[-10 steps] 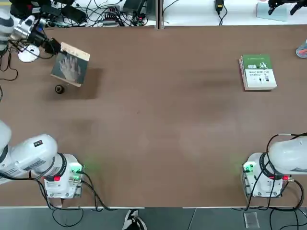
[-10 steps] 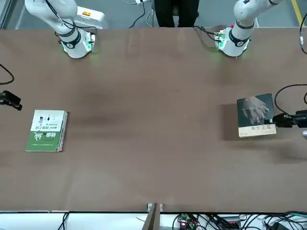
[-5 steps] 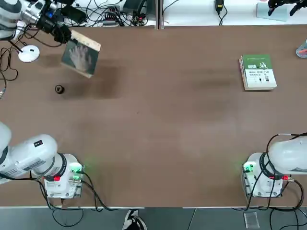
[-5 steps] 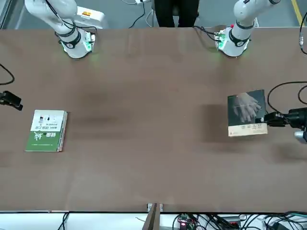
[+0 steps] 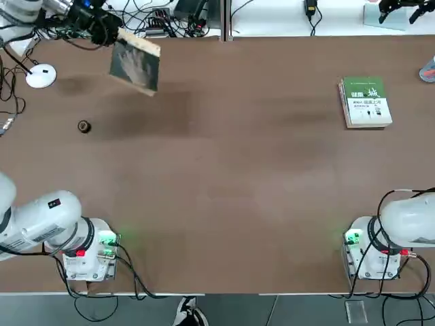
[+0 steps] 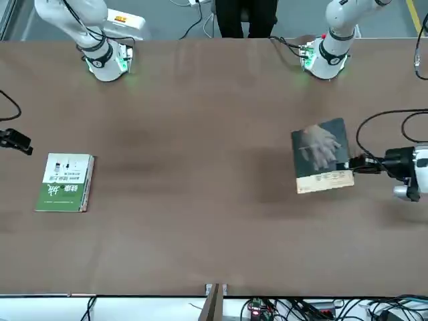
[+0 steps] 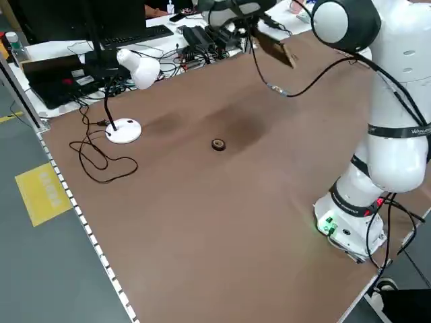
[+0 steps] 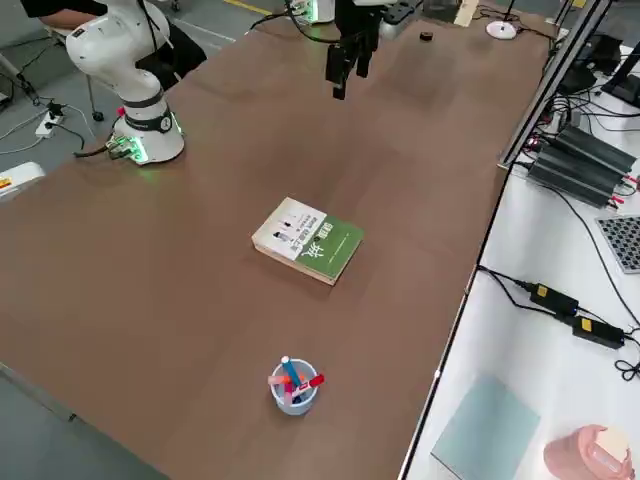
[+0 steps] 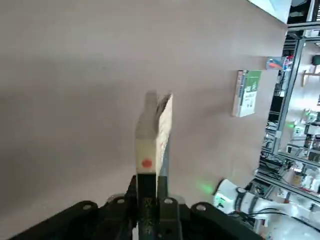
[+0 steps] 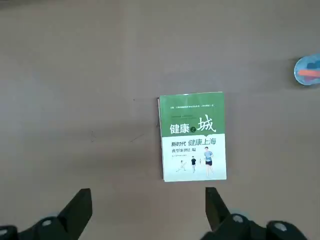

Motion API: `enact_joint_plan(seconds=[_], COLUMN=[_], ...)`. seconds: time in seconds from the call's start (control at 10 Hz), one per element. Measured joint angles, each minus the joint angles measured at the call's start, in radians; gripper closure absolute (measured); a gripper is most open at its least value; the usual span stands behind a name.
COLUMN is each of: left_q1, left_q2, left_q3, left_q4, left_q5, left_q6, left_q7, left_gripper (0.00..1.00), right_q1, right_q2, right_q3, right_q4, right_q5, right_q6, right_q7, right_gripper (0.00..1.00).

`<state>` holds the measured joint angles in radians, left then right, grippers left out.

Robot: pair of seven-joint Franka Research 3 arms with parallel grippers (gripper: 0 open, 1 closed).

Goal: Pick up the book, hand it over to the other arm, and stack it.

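One thin paperback in the grip of the left gripper, pinched by the edge near the tan band. Held aloft over the far left part of the table, apart from the tabletop, with a shadow falling below. Tilted, with the dark cover and its pale hand picture plain to see from overhead and from across the table, tan band towards the far side. Nearly edge-on from the left wrist, between two fingers pressed together on it.

On the right, nothing in the grasp of the right gripper: fingers spread wide, high over the table, with the thick green-and-white book in view from the wrist. Lying flat on the right part of the table, that thick book, well apart from the paperback. Near it, towards the right edge, a cup of markers. Back on the left, a small dark roll on the tabletop, and near that a round white lamp base.
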<state>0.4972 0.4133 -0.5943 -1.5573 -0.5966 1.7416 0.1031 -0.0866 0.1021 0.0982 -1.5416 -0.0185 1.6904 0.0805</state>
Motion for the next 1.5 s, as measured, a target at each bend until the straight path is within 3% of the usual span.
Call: enact_joint_plan(seconds=[0.4,1.1,1.5], left_q1=[-0.023,-0.162,-0.209], left_q2=[0.0,0.007,0.056], left_q3=[-0.065,-0.069,-0.071], left_q4=[0.012,0.042,0.079], left_q5=[0.0,0.0,-0.044], left_q6=[0.009,0.082,0.085], left_q7=[-0.119,-0.213,-0.205], left_gripper=[0.99,0.99,0.99], right_q1=[-0.001,-0.001,-0.001], right_q2=[0.0,0.0,0.0], right_q3=[-0.001,-0.001,-0.001], right_q4=[0.0,0.001,0.001], right_q5=[0.0,0.001,0.001], right_q6=[-0.005,-0.005,-0.005], right_q7=[0.0,0.0,0.0], right_gripper=[0.0,0.0,0.0])
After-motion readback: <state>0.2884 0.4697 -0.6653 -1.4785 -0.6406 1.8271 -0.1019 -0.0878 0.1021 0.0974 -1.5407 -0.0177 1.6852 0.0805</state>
